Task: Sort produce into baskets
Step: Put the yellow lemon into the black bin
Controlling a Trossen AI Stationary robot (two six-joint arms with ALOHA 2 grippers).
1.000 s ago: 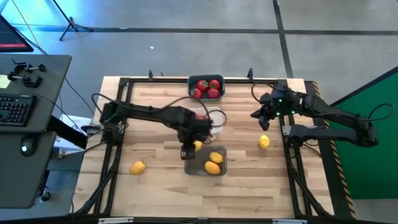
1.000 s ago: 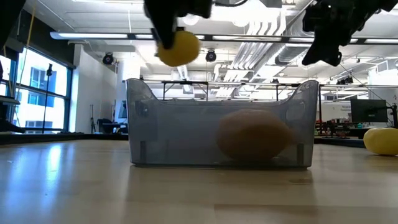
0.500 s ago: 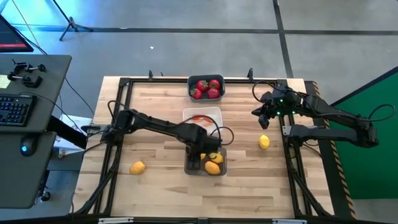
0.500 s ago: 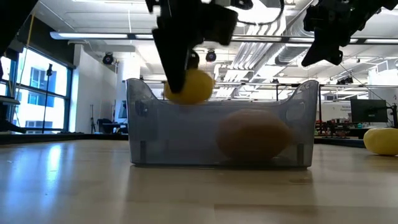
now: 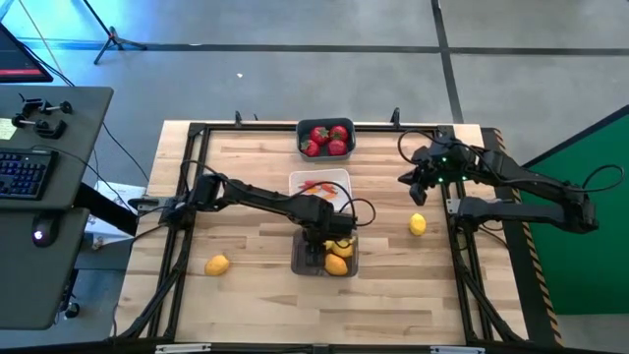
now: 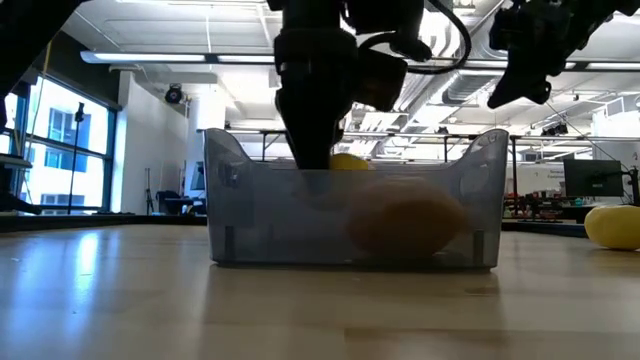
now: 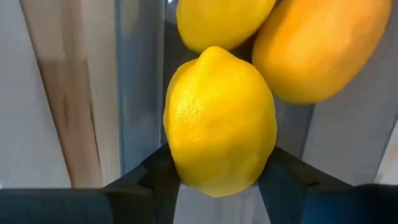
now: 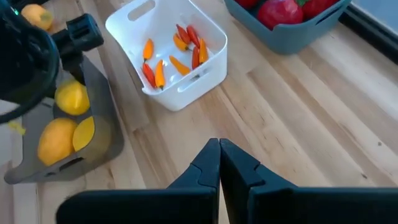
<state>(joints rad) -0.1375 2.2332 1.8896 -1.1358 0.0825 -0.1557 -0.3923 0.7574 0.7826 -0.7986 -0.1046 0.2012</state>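
Observation:
My left gripper (image 5: 316, 248) reaches down into the translucent grey basket (image 5: 298, 265), starting to open on a yellow lemon (image 7: 219, 118). Another lemon and a mango lie in the basket just beyond it. In the low view the held lemon's top shows just above the basket's rim (image 6: 240, 140). Red and orange chili peppers (image 8: 160, 71) lie in the white basket (image 5: 320, 175). Red strawberries (image 5: 327, 138) fill the blue-grey basket (image 5: 301, 149) at the far edge. My right gripper (image 8: 219, 152) hangs shut and empty over the table's right side. My left gripper has the lemon between its two fingers (image 7: 163, 177), one on each long side (image 7: 177, 155) near the lemon's nearer end. The fingers come from above, pointing down. The lemon hangs inside the grey basket, high above its floor, close beside the lemon and mango lying there.
One loose mango (image 5: 217, 265) lies on the wood at the near left, a lemon right of the grey basket, below my right gripper (image 5: 411, 182). A black frame (image 5: 187, 197) runs around the tabletop. A desk with a keyboard (image 5: 25, 172) stands off the left side.
My left gripper has come down with the lemon, shifting a little toward the table's right and near edges. The lemon was above the grey basket's rim and now sits inside its walls, next to the other lemon and the mango.

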